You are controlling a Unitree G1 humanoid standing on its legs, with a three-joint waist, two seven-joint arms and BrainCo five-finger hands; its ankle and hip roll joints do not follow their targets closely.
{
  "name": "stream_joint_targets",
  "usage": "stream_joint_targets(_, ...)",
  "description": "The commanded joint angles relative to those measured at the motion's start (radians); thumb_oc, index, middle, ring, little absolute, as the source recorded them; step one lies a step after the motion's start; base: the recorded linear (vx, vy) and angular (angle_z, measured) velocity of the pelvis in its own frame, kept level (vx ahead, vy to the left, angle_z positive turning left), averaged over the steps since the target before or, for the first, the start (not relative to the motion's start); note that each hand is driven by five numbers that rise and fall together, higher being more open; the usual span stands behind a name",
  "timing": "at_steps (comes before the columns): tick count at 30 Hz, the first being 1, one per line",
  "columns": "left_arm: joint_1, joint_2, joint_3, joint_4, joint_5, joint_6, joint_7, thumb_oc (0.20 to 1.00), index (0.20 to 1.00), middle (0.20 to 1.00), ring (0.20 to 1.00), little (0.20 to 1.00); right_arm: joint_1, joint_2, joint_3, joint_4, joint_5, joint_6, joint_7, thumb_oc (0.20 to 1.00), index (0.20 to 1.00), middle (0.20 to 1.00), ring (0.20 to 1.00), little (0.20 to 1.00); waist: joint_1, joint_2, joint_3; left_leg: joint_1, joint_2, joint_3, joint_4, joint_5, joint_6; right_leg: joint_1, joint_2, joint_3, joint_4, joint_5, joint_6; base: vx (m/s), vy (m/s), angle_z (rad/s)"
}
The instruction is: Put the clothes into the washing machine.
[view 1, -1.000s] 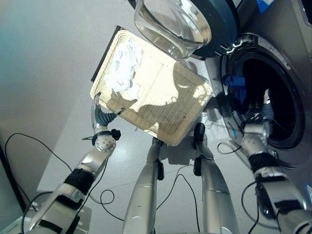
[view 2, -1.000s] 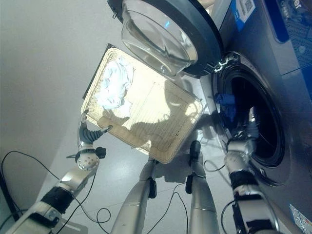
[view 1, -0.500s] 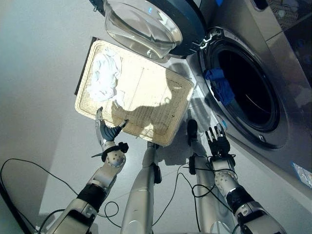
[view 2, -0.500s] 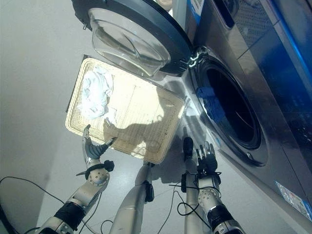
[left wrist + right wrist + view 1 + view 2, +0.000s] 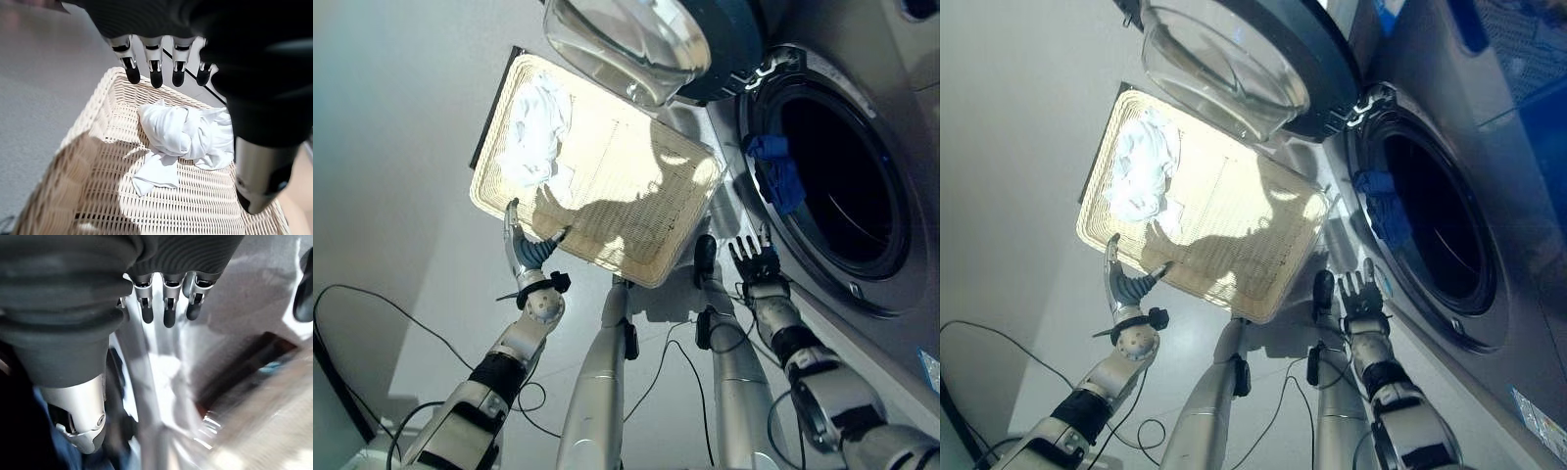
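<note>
my left hand hovers at the near edge of the wicker basket, fingers straight and spread, thumb out to the side, holding nothing. in the left wrist view my fingertips hang above the basket rim, apart from the cloth. the white clothes lie bunched in the far left corner of the basket, a loose flap trailing toward the middle; in the left wrist view the bundle sits on the weave past my fingers, not touched.

the basket is flat and rectangular, on the grey floor, just beside the washing machine. the machine's round door is swung open, its glass bowl hanging over the basket's far right corner. the drum opening is dark. a blue garment hangs at the left rim of the drum opening, part inside, part draped over the seal.

my right hand is low in front of the machine, below the drum opening and near the basket's near right corner, fingers straight and fanned, empty. in the right wrist view my fingers point out straight over a blurred grey surface, gripping nothing; cannot tell what that surface is.

both hands are well apart from each other, the basket's near edge between them. white clothes in basket, blue one at the drum.
</note>
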Motion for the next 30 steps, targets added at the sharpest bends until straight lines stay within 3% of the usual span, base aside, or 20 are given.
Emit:
stream_joint_targets(1,-0.029,0.035,-0.006,-0.052,-0.023,-0.022,0.021,1.0,1.0,1.0,1.0,1.0,0.014,-0.034,-0.024,-0.021,0.076,0.001,-0.056,1.0,1.0,1.0,1.0,1.0,0.023,0.034,-0.014,-0.071,-0.088,0.014,0.047,-0.031,-0.028,-0.011,0.015,-0.019,-0.025,0.056,0.086,0.03,-0.091,0.21)
stream_joint_targets(6,-0.042,0.08,-0.025,-0.155,-0.032,-0.001,0.042,1.0,1.0,1.0,1.0,1.0,-0.075,-0.128,-0.038,-0.013,0.053,-0.059,-0.113,1.0,1.0,1.0,1.0,1.0,0.052,0.055,-0.014,-0.157,-0.085,-0.013,0.098,-0.039,-0.027,-0.107,0.001,-0.027,0.053,0.028,0.083,0.05,-0.126,0.23)
stream_joint_targets(10,-0.035,0.111,-0.021,-0.201,-0.022,0.006,0.036,1.0,1.0,1.0,1.0,1.0,-0.091,-0.176,-0.048,-0.011,-0.016,-0.093,-0.099,1.0,1.0,1.0,1.0,1.0,0.061,0.057,-0.014,-0.2,-0.084,-0.032,0.122,-0.045,-0.022,-0.153,-0.01,-0.031,0.089,0.022,0.08,0.03,-0.086,0.2)
stream_joint_targets(15,-0.009,0.181,-0.001,-0.257,-0.014,0.015,0.022,1.0,1.0,1.0,1.0,1.0,-0.107,-0.273,-0.011,-0.1,-0.109,-0.144,0.02,1.0,1.0,1.0,1.0,1.0,0.06,0.039,-0.014,-0.218,-0.074,-0.034,0.119,-0.047,-0.021,-0.172,-0.016,-0.047,0.088,0.036,0.081,0.0,-0.069,0.07)
stream_joint_targets(18,0.041,0.204,0.033,-0.279,-0.012,0.001,-0.001,1.0,1.0,1.0,1.0,1.0,-0.055,-0.285,0.005,-0.268,-0.11,-0.235,0.051,1.0,1.0,1.0,1.0,1.0,0.044,0.01,-0.014,-0.211,-0.069,-0.033,0.118,-0.05,-0.02,-0.164,-0.007,-0.048,0.079,0.045,0.08,-0.02,-0.061,0.03)
stream_joint_targets(21,0.068,0.205,0.055,-0.297,-0.004,-0.007,-0.019,1.0,1.0,1.0,1.0,1.0,-0.02,-0.288,-0.01,-0.351,-0.078,-0.268,0.088,1.0,1.0,1.0,1.0,1.0,0.034,-0.003,-0.014,-0.202,-0.066,-0.03,0.112,-0.051,-0.02,-0.155,-0.001,-0.046,0.07,0.047,0.08,-0.03,-0.038,0.01)
stream_joint_targets(24,0.118,0.199,0.087,-0.326,0.03,-0.013,-0.041,1.0,1.0,1.0,1.0,1.0,0.072,-0.283,-0.051,-0.562,-0.026,-0.372,0.165,1.0,1.0,1.0,1.0,1.0,0.003,-0.034,-0.014,-0.165,-0.061,-0.013,0.114,-0.061,-0.018,-0.12,0.017,-0.032,0.041,0.056,0.081,-0.05,-0.003,0.0)
stream_joint_targets(27,0.13,0.192,0.11,-0.324,0.035,-0.009,-0.049,1.0,1.0,1.0,1.0,1.0,0.129,-0.251,-0.1,-0.678,0.032,-0.445,0.264,1.0,1.0,1.0,1.0,1.0,-0.017,-0.049,-0.014,-0.136,-0.058,-0.001,0.121,-0.071,-0.02,-0.092,0.026,-0.02,0.031,0.054,0.083,-0.05,0.038,0.0)
stream_joint_targets(30,0.125,0.186,0.124,-0.314,0.034,-0.003,-0.055,1.0,1.0,1.0,1.0,1.0,0.151,-0.228,-0.133,-0.722,0.03,-0.502,0.264,1.0,1.0,1.0,1.0,1.0,-0.027,-0.052,-0.014,-0.117,-0.058,0.006,0.116,-0.073,-0.02,-0.075,0.03,-0.012,0.023,0.055,0.085,-0.04,0.045,-0.14)
